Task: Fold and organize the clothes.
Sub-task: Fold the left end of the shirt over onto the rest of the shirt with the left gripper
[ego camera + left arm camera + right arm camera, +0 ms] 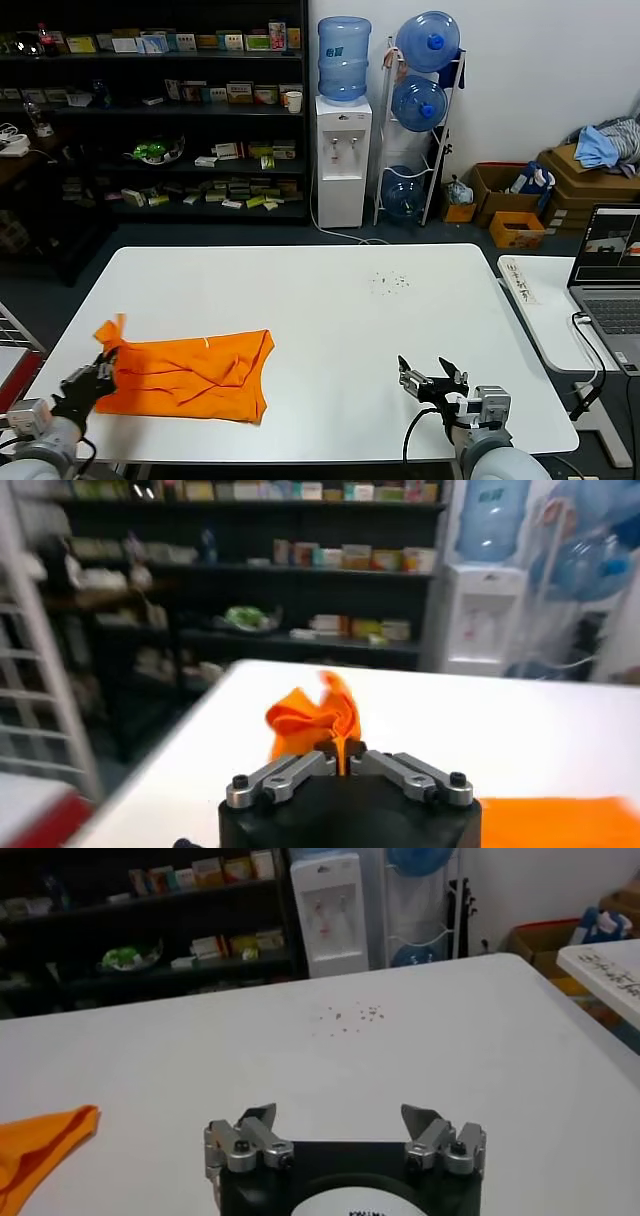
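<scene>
The orange T-shirt (195,373) lies partly folded and crumpled on the near left of the white table (330,300). My left gripper (104,368) is shut on its left edge, a bunch of orange cloth (318,715) sticking up between the fingers in the left wrist view. My right gripper (432,372) is open and empty above the table's near right. In the right wrist view it (340,1116) hovers over bare table, with a corner of the shirt (40,1143) off to one side.
Dark specks (390,283) lie on the far right of the table. A side table with a laptop (610,290) stands on the right. Shelves (160,110), a water dispenser (343,160) and cardboard boxes (560,180) stand beyond the table.
</scene>
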